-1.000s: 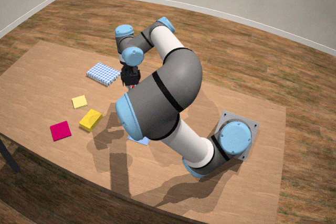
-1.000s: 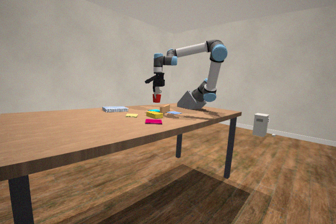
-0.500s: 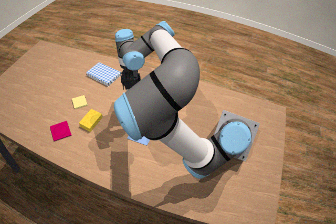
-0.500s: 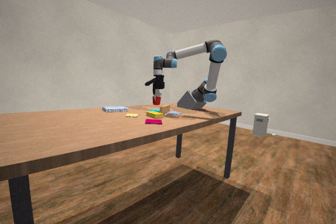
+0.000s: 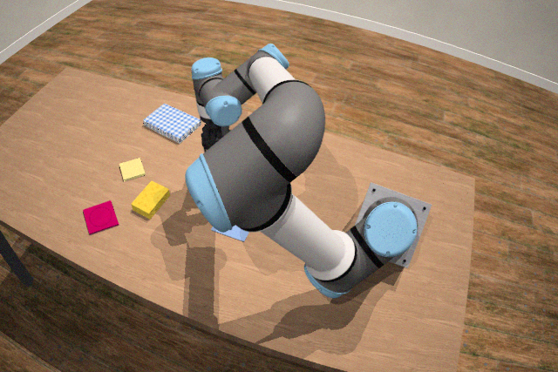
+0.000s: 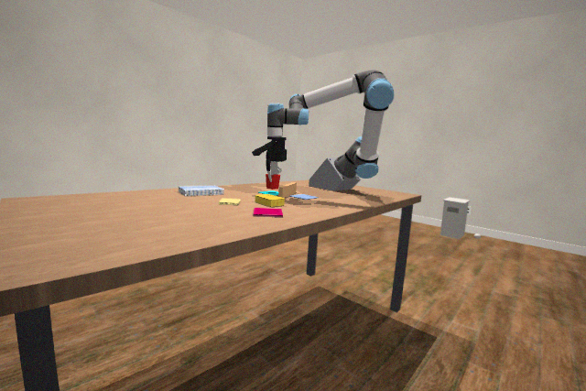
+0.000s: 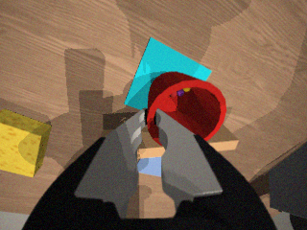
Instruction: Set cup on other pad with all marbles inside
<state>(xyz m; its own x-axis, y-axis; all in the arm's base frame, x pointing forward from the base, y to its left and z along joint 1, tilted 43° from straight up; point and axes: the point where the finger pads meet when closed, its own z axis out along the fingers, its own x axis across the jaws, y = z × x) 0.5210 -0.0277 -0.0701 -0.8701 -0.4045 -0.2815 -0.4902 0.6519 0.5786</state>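
Observation:
My gripper is shut on the rim wall of a red cup and holds it upright. Small marbles show deep inside the cup. The cup hangs low over a cyan pad; I cannot tell if its base touches it. A light blue pad lies on the other side of a low wooden rail. In the top view the arm hides the cup and the cyan pad.
A yellow sponge block lies near the cyan pad. A magenta square, a pale yellow square and a blue checked block lie further off. The arm's base stands at the right.

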